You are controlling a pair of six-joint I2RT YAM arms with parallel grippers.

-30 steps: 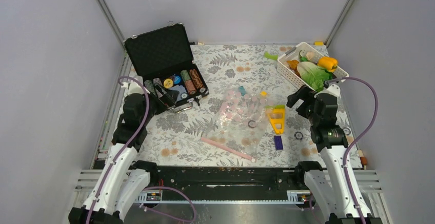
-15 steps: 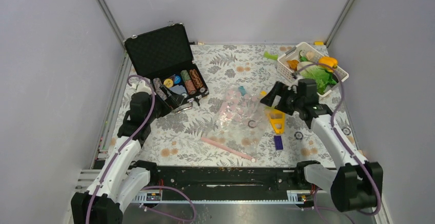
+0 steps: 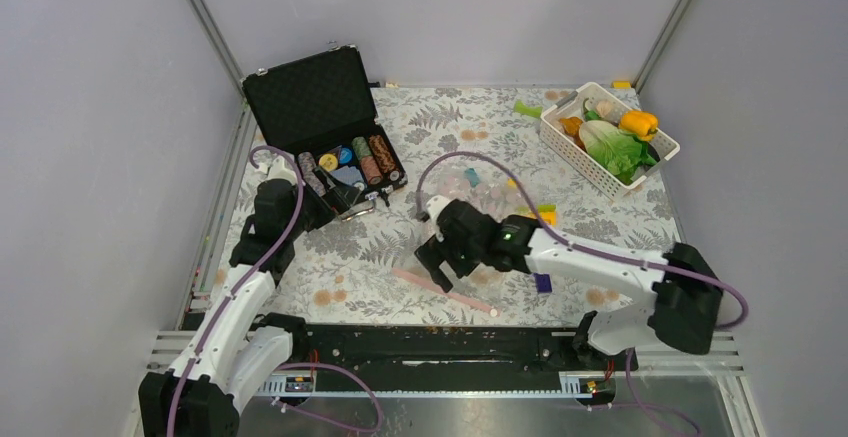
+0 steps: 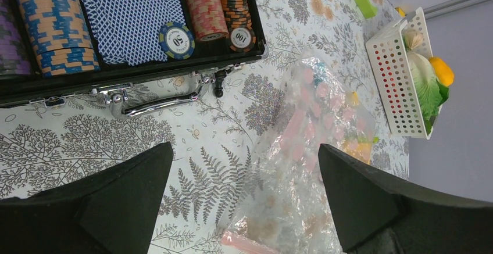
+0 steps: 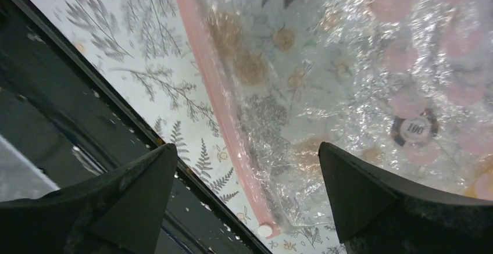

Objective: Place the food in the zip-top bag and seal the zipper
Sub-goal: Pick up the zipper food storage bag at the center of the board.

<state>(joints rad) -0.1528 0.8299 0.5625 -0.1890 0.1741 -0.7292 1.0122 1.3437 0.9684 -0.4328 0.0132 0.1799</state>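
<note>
From above: hovering with the right jaws spread wide over the zip-top bag [image 3: 470, 195] mid-table, leaving the food [image 3: 610, 147] in the white basket [image 3: 575, 157] at the far right corner.

Left wrist: gaping wide and empty near the poker-chip case [image 4: 145, 75].

Right wrist: framing the zipper [image 5: 227, 120] by the near edge, touching nothing.

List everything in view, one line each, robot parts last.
zip-top bag: 1, clear with pink dots, mid-table
zipper: 1, pink, bag's near edge
basket: 1, white lattice, far right
bell pepper: 1, yellow-orange, in basket
lettuce leaf: 1, green, in basket
orange piece: 1, in basket
green piece: 1, left of basket
case: 1, black, open, far left
chips: rows, mixed colours, in case
loose chip: 1, dark, in or under bag, unclear
yellow block: 1, right of bag
blue block: 1, near right
left gripper: black, open, by case
right gripper: black, open, over zipper
</note>
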